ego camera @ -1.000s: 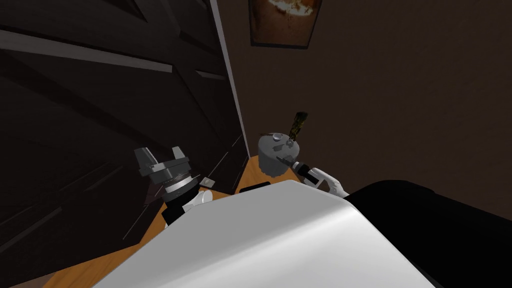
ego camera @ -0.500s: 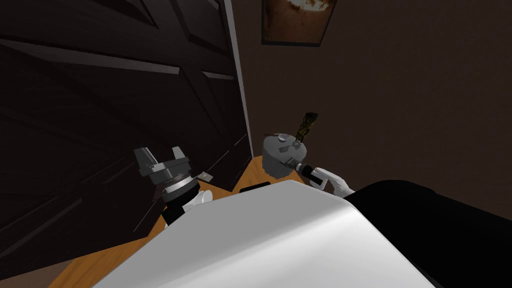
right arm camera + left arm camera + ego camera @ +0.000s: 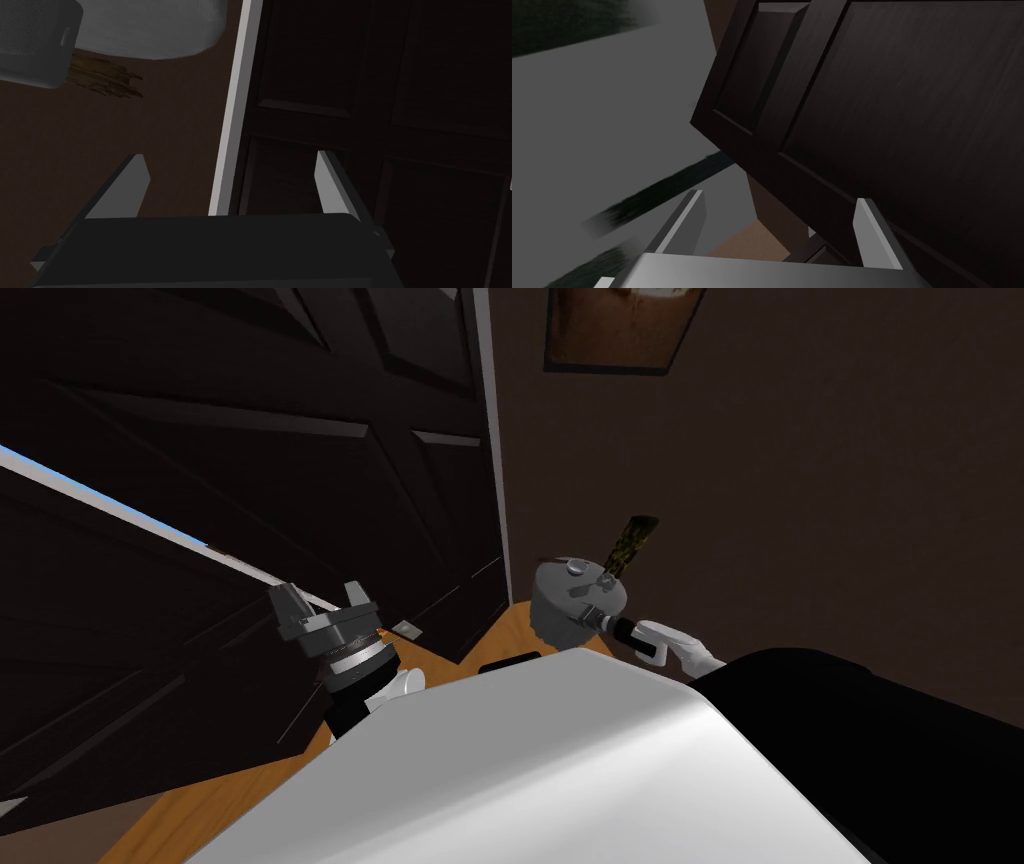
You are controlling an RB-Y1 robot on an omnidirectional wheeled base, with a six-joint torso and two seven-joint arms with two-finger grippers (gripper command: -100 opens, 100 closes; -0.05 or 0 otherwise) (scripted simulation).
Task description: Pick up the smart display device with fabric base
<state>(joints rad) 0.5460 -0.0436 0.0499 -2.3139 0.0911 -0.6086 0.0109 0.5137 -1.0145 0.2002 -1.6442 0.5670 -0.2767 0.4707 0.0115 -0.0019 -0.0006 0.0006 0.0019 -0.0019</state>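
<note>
A round grey cloth-covered table, with small things on top, stands on the orange wooden floor (image 3: 500, 633) by the wall corner. In the right wrist view the device's grey fabric-textured base (image 3: 35, 42) and the table's pale rounded edge (image 3: 150, 30) lie ahead of the gripper, off beyond one finger. My right gripper (image 3: 582, 611) (image 3: 229, 155) is at the device, open, with nothing between its fingers. My left gripper (image 3: 320, 593) (image 3: 779, 196) hangs open in front of a dark panelled door (image 3: 887, 125), holding nothing.
Dark panelled doors (image 3: 300, 488) and a white door frame (image 3: 495, 488) rise behind the table, with a brown wall (image 3: 800, 488) alongside. A mottled dark-yellow stick (image 3: 633, 543) stands by the device. Two small flat items (image 3: 405, 631) (image 3: 510, 664) show: a pale handle plate on the door and a black part of me. A black area (image 3: 880, 728) lies at right.
My head view has swung: door frame, wall picture and device slid right, and a bright strip came into view at left. Both grippers stay open.
</note>
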